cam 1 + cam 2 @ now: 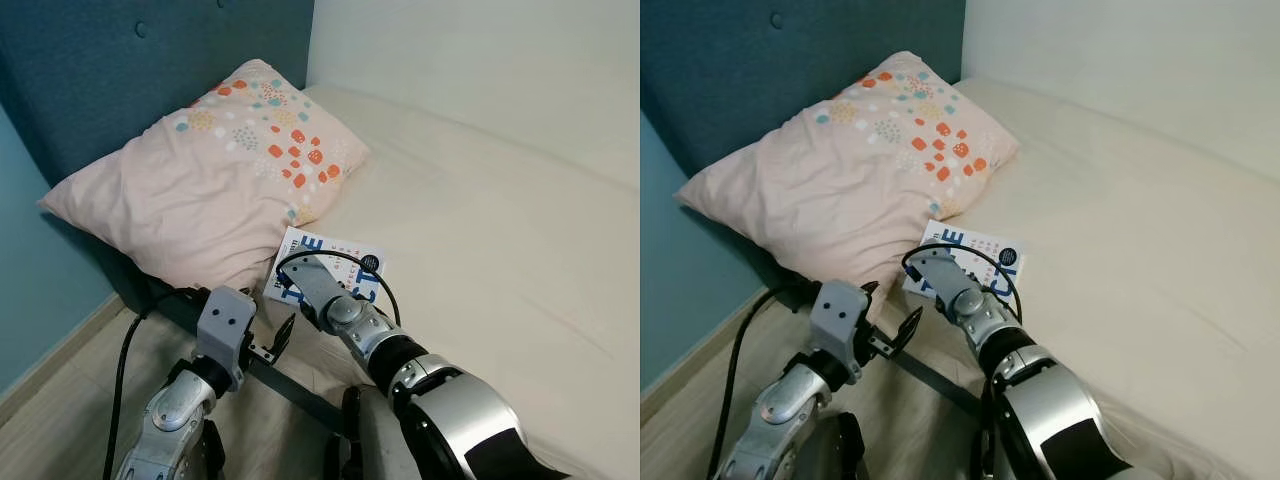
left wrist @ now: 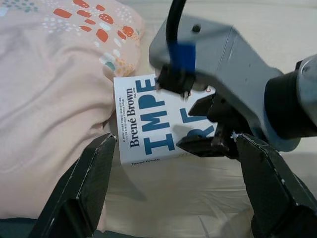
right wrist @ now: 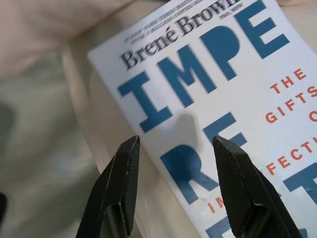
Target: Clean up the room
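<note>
A white book [image 1: 347,256] with large blue letters lies flat on the cream mattress [image 1: 480,230], against the corner of a pink pillow [image 1: 210,170]. My right gripper [image 3: 176,145] hovers open just above the book's cover near its spine edge, and its fingers hold nothing. In the head views its grey wrist housing [image 1: 310,277] covers the book's near corner. My left gripper [image 1: 272,343] is open too, held off the bed's near edge below the pillow. In the left wrist view the book [image 2: 143,124] and the right wrist sit between its spread fingers [image 2: 84,188].
A teal padded headboard [image 1: 100,70] stands behind the pillow, with a white wall along the bed's far side. The dark bed frame [image 1: 290,385] runs beneath the arms. Wooden floor [image 1: 60,400] lies at the lower left beside a teal wall.
</note>
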